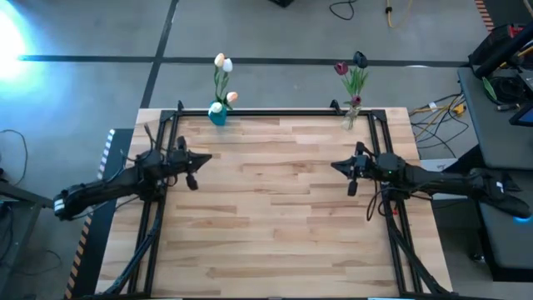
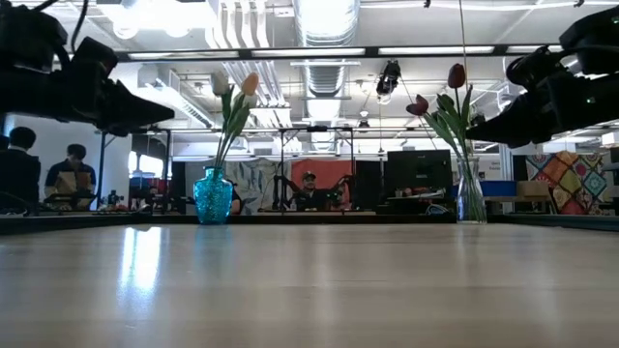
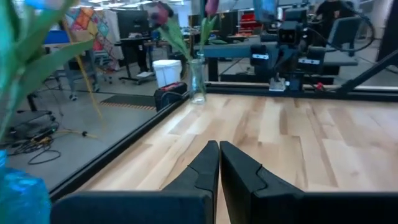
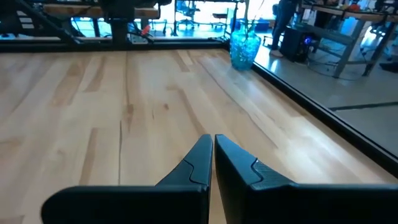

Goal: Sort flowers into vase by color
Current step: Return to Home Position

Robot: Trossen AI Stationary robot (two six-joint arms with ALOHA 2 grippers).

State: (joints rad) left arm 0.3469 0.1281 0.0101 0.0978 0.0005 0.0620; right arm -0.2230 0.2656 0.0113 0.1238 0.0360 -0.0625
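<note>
A blue vase (image 1: 217, 113) stands at the table's far edge, left of centre, holding white and peach tulips (image 1: 223, 63). A clear glass vase (image 1: 351, 115) stands at the far edge on the right, holding dark pink and dark purple tulips (image 1: 350, 65). My left gripper (image 1: 204, 157) is shut and hovers level above the table's left side, pointing right. My right gripper (image 1: 336, 166) is shut and hovers level above the right side, pointing left. Neither holds anything. In the low view both vases (image 2: 213, 196) (image 2: 471, 196) rest on their bases.
A black frame rail (image 1: 275, 112) runs along the table's far edge, with more rails down both sides. The bare wooden tabletop (image 1: 275, 208) lies between the arms. Cables and a side desk (image 1: 500, 92) are off to the right.
</note>
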